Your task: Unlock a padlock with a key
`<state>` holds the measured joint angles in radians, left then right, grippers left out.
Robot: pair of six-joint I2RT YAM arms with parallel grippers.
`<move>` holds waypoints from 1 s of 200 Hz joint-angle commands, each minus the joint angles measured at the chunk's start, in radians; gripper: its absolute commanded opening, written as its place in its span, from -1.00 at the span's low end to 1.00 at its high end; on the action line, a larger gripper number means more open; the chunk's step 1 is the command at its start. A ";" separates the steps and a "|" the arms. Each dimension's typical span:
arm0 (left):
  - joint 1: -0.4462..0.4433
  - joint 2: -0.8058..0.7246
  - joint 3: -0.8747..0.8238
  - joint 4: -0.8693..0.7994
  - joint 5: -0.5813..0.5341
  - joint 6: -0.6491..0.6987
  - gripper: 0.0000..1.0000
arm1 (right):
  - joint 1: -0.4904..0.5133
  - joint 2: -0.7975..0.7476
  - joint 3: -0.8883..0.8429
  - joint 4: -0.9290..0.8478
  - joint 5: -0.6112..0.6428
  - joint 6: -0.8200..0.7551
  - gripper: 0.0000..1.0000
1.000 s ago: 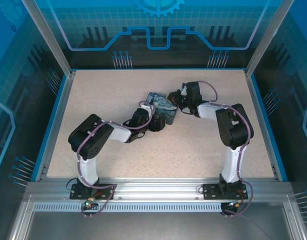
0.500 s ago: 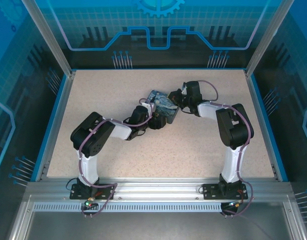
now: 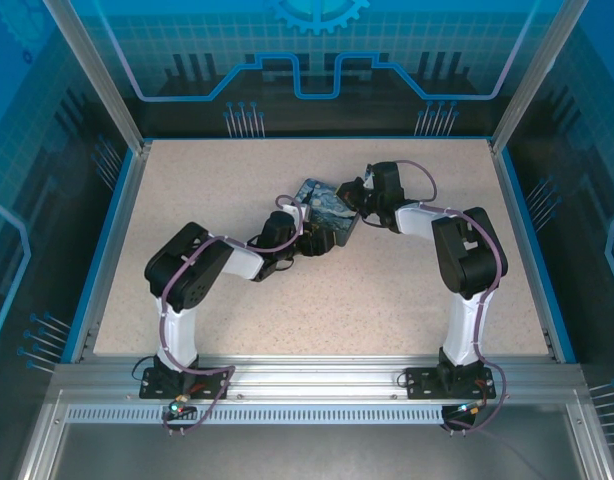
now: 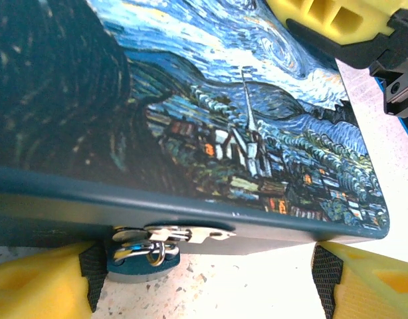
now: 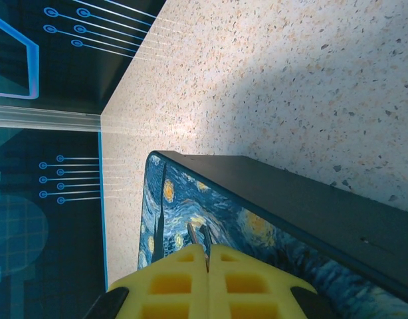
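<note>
Padlock at front of tin

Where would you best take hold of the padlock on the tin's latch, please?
Probably by the padlock body, coming low from the latch side of the tin: the body juts out beneath the latch there, while its thin shackle looks threaded through it.

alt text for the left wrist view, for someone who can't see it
A small padlock sits at the metal hasp on the front edge of a tin box printed with a swirling blue night-sky painting. The open left fingers flank it, low over the speckled table.
</note>
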<state>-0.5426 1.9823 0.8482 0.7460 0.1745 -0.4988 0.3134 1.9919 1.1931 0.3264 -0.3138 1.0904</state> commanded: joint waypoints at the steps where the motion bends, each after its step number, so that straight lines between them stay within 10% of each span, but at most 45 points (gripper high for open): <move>1: -0.020 0.064 -0.009 0.070 0.118 -0.053 0.62 | 0.020 0.054 -0.018 -0.147 -0.028 -0.009 -1.00; 200: -0.026 0.118 -0.119 0.390 0.035 -0.277 0.41 | 0.019 0.057 -0.004 -0.173 -0.027 -0.020 -1.00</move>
<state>-0.5529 2.0602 0.7704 1.0779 0.2230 -0.7082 0.3138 1.9945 1.2064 0.3000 -0.3248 1.0866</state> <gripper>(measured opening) 0.731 0.049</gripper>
